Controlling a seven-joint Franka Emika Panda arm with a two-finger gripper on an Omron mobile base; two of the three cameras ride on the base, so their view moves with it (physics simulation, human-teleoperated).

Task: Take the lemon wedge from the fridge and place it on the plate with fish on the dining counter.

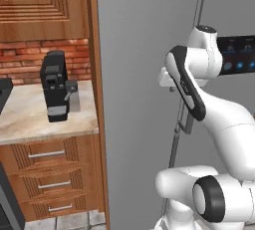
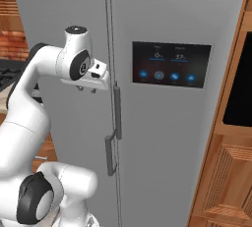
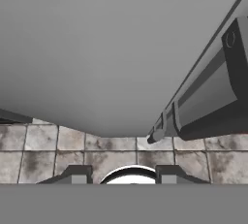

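The fridge (image 2: 167,137) stands shut in front of me, a tall grey two-door unit with a dark touchscreen panel (image 2: 171,64) on its right door. Its bar handles (image 2: 117,110) run down beside the seam between the doors. My gripper (image 2: 86,90) hangs in front of the left door, just left of the upper handle, pointing down. In the hand view the gripper (image 3: 123,175) is open with nothing between its tips; the grey door (image 3: 106,48) and a handle (image 3: 203,102) lie ahead, apart from the fingers. The lemon wedge, the plate with fish and the dining counter are out of view.
Left of the fridge a black coffee machine (image 1: 56,87) stands on a marbled worktop (image 1: 30,119) with wooden drawers (image 1: 50,174), a brick wall behind. A wooden frame with a black oven (image 2: 238,88) borders the fridge on the right. Tiled floor (image 3: 48,145) lies below.
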